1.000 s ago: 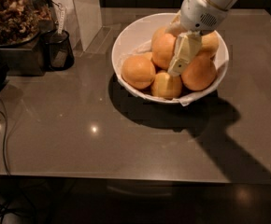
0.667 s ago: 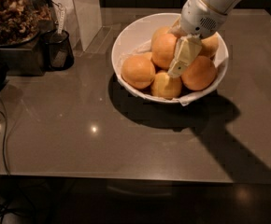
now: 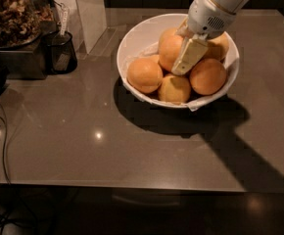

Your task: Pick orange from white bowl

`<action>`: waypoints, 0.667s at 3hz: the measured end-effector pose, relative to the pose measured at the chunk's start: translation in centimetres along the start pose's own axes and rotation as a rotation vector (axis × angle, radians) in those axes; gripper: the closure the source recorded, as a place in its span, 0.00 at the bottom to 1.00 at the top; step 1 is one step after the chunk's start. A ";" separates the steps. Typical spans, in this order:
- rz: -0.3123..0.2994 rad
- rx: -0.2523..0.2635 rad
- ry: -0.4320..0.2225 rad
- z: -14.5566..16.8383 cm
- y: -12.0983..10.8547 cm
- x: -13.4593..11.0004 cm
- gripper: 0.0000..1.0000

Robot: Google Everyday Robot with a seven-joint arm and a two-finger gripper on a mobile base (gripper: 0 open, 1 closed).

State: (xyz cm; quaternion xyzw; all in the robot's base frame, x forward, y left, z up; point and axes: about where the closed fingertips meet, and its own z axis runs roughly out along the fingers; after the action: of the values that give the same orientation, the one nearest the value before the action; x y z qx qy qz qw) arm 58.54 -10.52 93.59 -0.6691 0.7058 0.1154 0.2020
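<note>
The white bowl stands on the grey countertop at the upper middle, with a thin white liner poking over its rim. Several oranges lie in it. The deep-orange orange sits on top near the middle. A paler yellowish one lies at the front, with others at the left and right. My gripper reaches down from the upper right into the bowl, and its cream-coloured part lies against the right side of the top orange. Its far side is hidden behind the fruit.
A black cup with a utensil stands left of the bowl, next to a clear container of dried brown material on a dark box. A white upright block is at the back. A cable runs along the left edge.
The gripper has shifted slightly to the left against the top orange. The oranges and the bowl stay where they were.
</note>
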 end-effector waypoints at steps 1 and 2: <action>0.005 0.003 -0.005 0.0 -0.3 -0.1 0.67; 0.012 0.008 -0.006 -0.1 -0.4 -0.1 0.90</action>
State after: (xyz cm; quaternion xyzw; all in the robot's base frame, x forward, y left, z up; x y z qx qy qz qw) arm 58.96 -10.56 93.79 -0.6638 0.7095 0.1158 0.2062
